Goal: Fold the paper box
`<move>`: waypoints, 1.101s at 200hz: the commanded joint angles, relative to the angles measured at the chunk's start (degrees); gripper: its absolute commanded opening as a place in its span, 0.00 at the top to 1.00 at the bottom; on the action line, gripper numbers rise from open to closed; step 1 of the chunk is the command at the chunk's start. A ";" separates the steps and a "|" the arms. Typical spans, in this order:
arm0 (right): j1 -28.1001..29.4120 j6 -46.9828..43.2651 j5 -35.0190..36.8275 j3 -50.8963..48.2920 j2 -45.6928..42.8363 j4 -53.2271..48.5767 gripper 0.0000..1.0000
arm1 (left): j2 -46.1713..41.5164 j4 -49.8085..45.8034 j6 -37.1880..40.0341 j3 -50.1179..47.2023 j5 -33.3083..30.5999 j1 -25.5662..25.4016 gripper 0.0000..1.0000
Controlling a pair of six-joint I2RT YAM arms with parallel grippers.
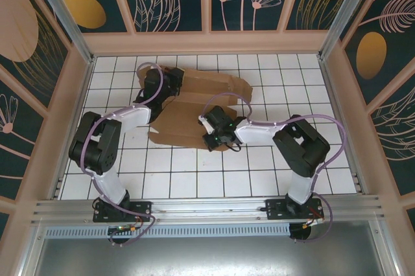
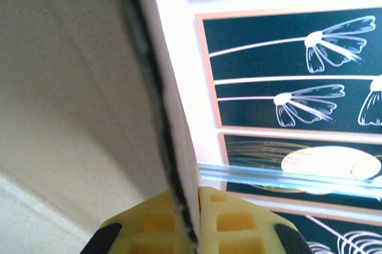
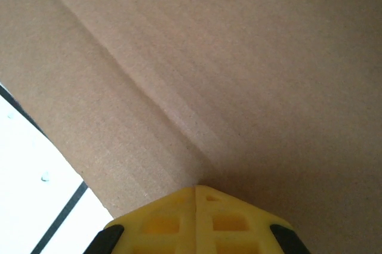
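Paper box (image 1: 214,85): lies toward the far middle of the white tiled worktop (image 1: 292,94), mostly flat, partly folded over itself.

Left pincer (image 1: 157,85) at the box's far-left edge. In its wrist view the yellow fingertips (image 2: 192,197) are clamped on a thin dark sheet edge, with a pale out-of-focus face to the left that is probably the cardboard (image 2: 71,87). So a flap is pinched and lifted there.

Right pincer (image 1: 214,135) over the near middle of the sheet. Its jaws are together with nothing between them, tips (image 3: 196,189) set against the cardboard (image 3: 239,57) right where a crease (image 3: 149,96) runs in.

Risks, as I judge them:
- Left grip sits at the very rim. A hard pull could let the flap slip out or tear the edge.
- If the right tips drift off the crease, the sheet may bend across the flutes instead of along the scored line.
- Only one closed tip pins the sheet. Lifting the left flap could drag the whole piece over the smooth tiles.

Look of the box: plain brown corrugated board, fine flute lines on the face, die-cut outline with rounded flaps and notches, several creases, no walls standing square yet.

Around: flower-printed wall panels (image 2: 286,75) behind the lifted edge.
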 commanded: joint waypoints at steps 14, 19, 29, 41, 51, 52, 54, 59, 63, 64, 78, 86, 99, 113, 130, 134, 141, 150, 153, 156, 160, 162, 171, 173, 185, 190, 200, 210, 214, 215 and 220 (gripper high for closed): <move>-4.29 2.85 4.96 -4.92 -3.86 -12.37 1.00 | -2.32 -5.87 0.10 0.09 -6.62 0.16 1.00; -5.24 3.16 4.64 -5.27 -4.89 -12.37 1.00 | -2.49 -6.58 0.00 0.16 -7.04 0.11 1.00; -6.73 3.54 3.57 -5.71 -6.35 -12.72 1.00 | -2.70 -7.26 0.10 0.02 -7.65 -0.15 1.00; -7.20 3.36 2.28 -5.67 -7.18 -12.77 1.00 | -2.81 -7.46 0.69 -0.41 -7.91 -0.70 1.00; -7.08 3.44 1.73 -5.33 -7.31 -12.77 1.00 | -2.89 -6.28 1.58 -1.11 -7.98 -1.20 1.00; -7.00 3.46 1.72 -5.27 -7.27 -12.79 1.00 | -2.90 -6.21 1.62 -1.23 -8.03 -1.27 1.00; -6.98 3.48 1.72 -5.18 -7.32 -12.74 1.00 | -2.94 -5.95 1.88 -1.50 -8.14 -1.40 1.00; -6.84 3.53 1.36 -5.04 -7.47 -12.40 1.00 | -2.99 -5.51 2.30 -1.88 -8.46 -1.65 1.00; -6.73 3.54 0.97 -5.01 -7.77 -12.00 0.99 | -2.99 -5.02 2.65 -2.27 -8.71 -1.93 1.00; -6.69 3.56 0.86 -5.02 -7.94 -11.88 0.99 | -2.99 -4.87 2.73 -2.29 -8.75 -1.94 1.00; -6.61 3.84 -0.84 -5.03 -9.90 -9.84 0.92 | -2.99 -3.27 3.08 -4.54 -9.69 -2.42 1.00; -6.65 4.11 -1.81 -5.11 -11.62 -8.57 0.88 | -4.88 -2.31 3.10 -5.50 -10.42 -2.69 1.00; -6.98 4.56 -2.97 -4.79 -13.96 -7.27 0.80 | -5.48 -0.92 3.02 -6.76 -11.63 -2.98 1.00; -7.19 5.41 -3.78 -3.71 -15.25 -6.50 0.69 | -5.88 -0.33 1.35 -7.89 -13.49 -3.27 1.00; -8.23 7.27 -2.86 -2.43 -15.27 -6.10 0.67 | -5.65 -0.35 -0.44 -8.08 -14.66 -3.44 1.00; -8.49 7.95 -2.94 -2.22 -15.27 -5.72 0.67 | -5.37 -1.16 -0.79 -7.59 -14.76 -3.44 1.00; -8.55 8.95 -2.97 -2.01 -15.16 -4.87 0.68 | -4.94 -2.91 -1.18 -6.49 -14.88 -3.44 1.00; -8.46 9.83 -4.91 -1.25 -14.16 -4.04 0.70 | -4.46 -5.49 -1.68 -5.04 -15.35 -3.44 1.00; -8.35 9.96 -5.80 -0.89 -13.57 -3.87 0.72 | -4.44 -6.43 -1.98 -4.50 -15.61 -3.52 1.00; -8.21 10.25 -6.39 -0.34 -12.98 -3.73 0.73 | -4.33 -7.27 -2.25 -4.11 -15.97 -3.59 1.00; -7.82 10.61 -6.69 0.27 -12.14 -3.59 0.76 | -4.21 -8.45 -2.48 -3.52 -16.43 -3.66 1.00; -7.63 10.85 -6.67 0.56 -11.75 -3.47 0.77 | -4.17 -8.95 -2.64 -3.30 -16.66 -3.69 1.00; -6.25 11.37 -6.08 1.69 -9.72 -2.87 0.81 | -3.99 -10.97 -3.06 -3.02 -17.68 -3.77 1.00; -5.96 11.39 -5.97 2.01 -9.12 -2.81 0.82 | -4.01 -11.45 -3.14 -3.02 -17.85 -3.85 1.00; -3.96 11.40 -4.88 4.28 -5.59 -3.21 0.85 | -3.83 -13.29 -3.18 -0.74 -18.90 -4.04 1.00; -3.30 11.33 -4.03 5.38 -4.13 -3.69 0.87 | -3.86 -13.15 -3.08 -0.73 -18.91 -4.03 1.00; -1.60 11.14 -2.38 6.96 -1.31 -4.39 0.89 | -3.91 -12.30 -2.99 -1.05 -18.40 -4.10 1.00; -0.33 11.13 -1.66 7.90 1.04 -5.00 0.90 | -3.97 -12.41 -3.33 -1.51 -18.12 -4.23 1.00; 0.07 11.13 -1.52 8.20 1.87 -5.34 0.90 | -4.19 -12.52 -3.44 -1.74 -18.19 -4.31 1.00; 0.22 11.09 -1.48 8.22 2.07 -5.38 0.90 | -4.21 -12.58 -3.43 -1.77 -18.19 -4.36 1.00; 0.80 10.92 -1.26 8.33 2.91 -5.64 0.91 | -4.44 -12.51 -3.47 -2.14 -18.35 -4.47 1.00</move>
